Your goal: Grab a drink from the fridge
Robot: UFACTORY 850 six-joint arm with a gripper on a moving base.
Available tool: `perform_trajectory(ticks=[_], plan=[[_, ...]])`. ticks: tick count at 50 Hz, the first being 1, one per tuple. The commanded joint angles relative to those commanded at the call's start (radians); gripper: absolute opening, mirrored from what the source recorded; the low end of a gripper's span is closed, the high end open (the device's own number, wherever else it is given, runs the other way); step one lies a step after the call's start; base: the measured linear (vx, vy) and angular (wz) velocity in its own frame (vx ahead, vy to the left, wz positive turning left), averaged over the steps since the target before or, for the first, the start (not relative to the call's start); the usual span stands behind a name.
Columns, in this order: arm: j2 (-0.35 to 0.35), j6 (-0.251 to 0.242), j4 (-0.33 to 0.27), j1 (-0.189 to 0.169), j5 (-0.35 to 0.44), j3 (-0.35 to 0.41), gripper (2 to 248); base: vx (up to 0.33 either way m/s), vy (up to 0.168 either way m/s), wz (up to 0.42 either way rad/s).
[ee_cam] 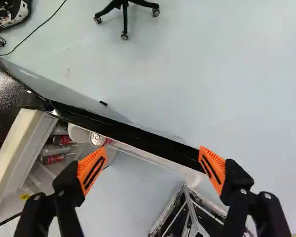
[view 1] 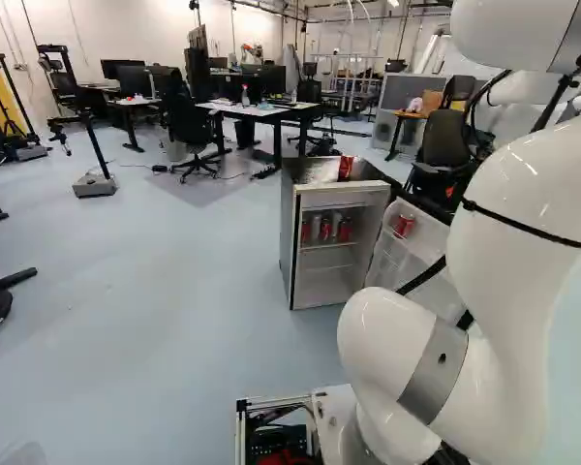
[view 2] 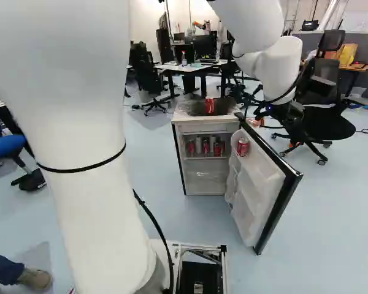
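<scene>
Hand [view 2: 286, 115] hangs wide (ribbed orange pads [ee_cam: 92, 169]) above the glossy black-edged fridge door [view 2: 257, 184].

Base views behind arm [view 2: 89, 196], looking ahead and down, sharing fridge [view 2: 203, 182], wrist view close above door [view 2: 260, 184]

At the top of the left base view, a white tabletop [view 1: 223, 107] carries a bottle [view 1: 245, 97], with a black office chair [view 1: 189, 124] beside it. A blue seat [view 2: 5, 146] shows at the left edge of the right base view.
</scene>
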Motion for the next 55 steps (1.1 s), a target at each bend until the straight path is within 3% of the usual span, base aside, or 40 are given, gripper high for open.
perform_trajectory(ticks=[38, 55], plan=[[-0.155, 0.0, 0.0, -0.053, -0.107, -0.19, 247, 0.0, 0.0, 0.0], [-0.263, 0.0, 0.0, -0.068, -0.172, -0.293, 247, 0.0, 0.0, 0.0]])
